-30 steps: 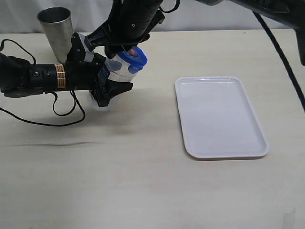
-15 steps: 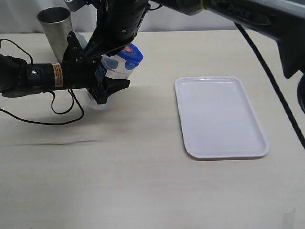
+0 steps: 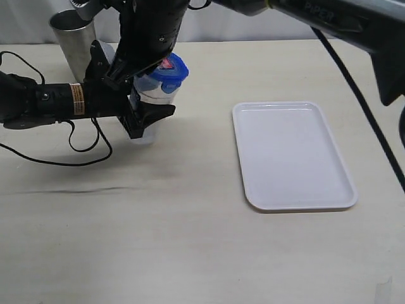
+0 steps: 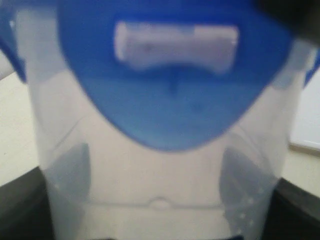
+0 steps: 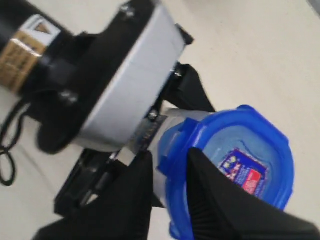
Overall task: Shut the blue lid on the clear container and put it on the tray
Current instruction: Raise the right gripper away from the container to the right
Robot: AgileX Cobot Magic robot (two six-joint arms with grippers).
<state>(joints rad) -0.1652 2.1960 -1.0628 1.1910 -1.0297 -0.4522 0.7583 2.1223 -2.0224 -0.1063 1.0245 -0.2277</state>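
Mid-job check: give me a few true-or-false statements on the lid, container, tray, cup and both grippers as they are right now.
1. The blue lid sits on top of the clear container. True.
2. The clear container stands on the tray. False: it is off the tray, well to its left in the exterior view.
3. The right gripper has its fingers either side of a flap at the lid's rim. True.
4. The left gripper hangs free of everything. False: it clamps the clear container by its sides.
5. The steel cup lies tipped over. False: it stands upright behind the left arm.
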